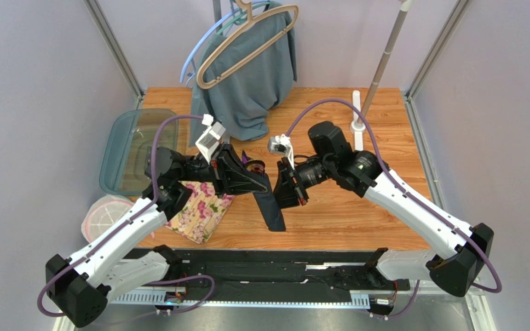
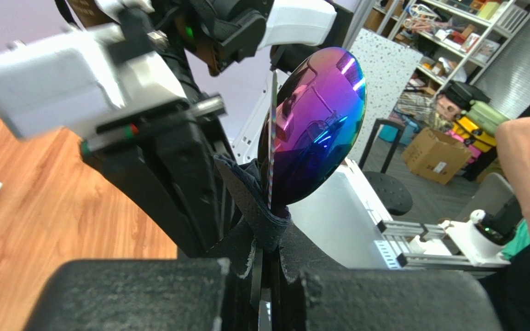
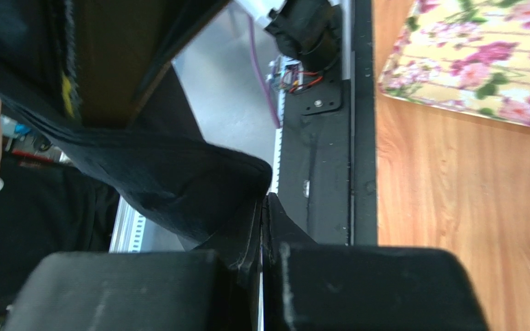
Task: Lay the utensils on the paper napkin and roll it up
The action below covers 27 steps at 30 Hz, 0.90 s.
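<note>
Both arms meet above the middle of the table with the black paper napkin [image 1: 273, 210] between them, and a loose fold of it hangs down. My left gripper [image 1: 263, 181] is shut on the napkin [image 2: 259, 207] where it wraps the utensils' handles. The iridescent spoon [image 2: 319, 124] sticks up out of that wrap, and a bit of rainbow metal [image 1: 252, 164] shows beside the left fingers from above. My right gripper [image 1: 287, 185] faces it, shut on a pinched edge of the napkin [image 3: 157, 176]. Another thin utensil sticks up beside the spoon.
The floral mat [image 1: 202, 207] lies under the left arm, also seen as the floral mat [image 3: 475, 55]. A clear teal container [image 1: 133, 148] and a round pink-and-white mat are at the left. A grey-teal garment on hangers [image 1: 250, 76] hangs at the back, with a white bar [image 1: 357, 124] to its right.
</note>
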Tool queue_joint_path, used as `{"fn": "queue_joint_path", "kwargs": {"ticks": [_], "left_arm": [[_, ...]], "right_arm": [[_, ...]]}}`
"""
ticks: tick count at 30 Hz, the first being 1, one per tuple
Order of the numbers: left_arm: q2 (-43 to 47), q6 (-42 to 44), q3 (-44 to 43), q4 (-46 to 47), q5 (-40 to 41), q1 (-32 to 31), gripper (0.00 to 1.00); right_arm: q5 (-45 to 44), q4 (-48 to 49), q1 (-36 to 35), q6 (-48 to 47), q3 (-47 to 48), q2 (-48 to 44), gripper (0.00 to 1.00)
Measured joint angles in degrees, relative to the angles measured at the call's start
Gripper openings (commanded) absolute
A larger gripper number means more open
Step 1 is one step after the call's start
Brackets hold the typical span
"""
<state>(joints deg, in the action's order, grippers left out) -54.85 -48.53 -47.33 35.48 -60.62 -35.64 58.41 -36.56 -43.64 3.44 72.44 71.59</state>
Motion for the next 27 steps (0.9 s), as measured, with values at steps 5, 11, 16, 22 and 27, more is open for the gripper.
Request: {"fn": "queue_joint_path", "kwargs": {"ticks": [5,11,16,22,27], "left_arm": [[-1.18,-1.88,0.0,0.35,-0.35,-0.46,0.0],[-1.18,-2.49,0.0,0.66,-0.31,-0.5,0.0],[-0.63,-1.79,0.02,-1.66,1.49,-0.24,0.0],[0.13,4.52,-0.13,-14.93,9.97,2.49,0.0],[-1.88,10.43,-1.62,-28.26,19.19,3.06,0.0]], "right_arm": [[0.72,3.63,-3.41,0.9,-1.84,0.0,0.0],[1.75,7.28,-3.87,2.86,-2.95,0.0,0.12],[0.5,5.81,-1.51,2.12,-3.04,-0.13,0.31],[-9.51,-3.98,10.14,-0.61,0.39,-0.59,0.48],[-24.48,-9.64,18.64,-1.33,4.04,-1.9,0.67]]}}
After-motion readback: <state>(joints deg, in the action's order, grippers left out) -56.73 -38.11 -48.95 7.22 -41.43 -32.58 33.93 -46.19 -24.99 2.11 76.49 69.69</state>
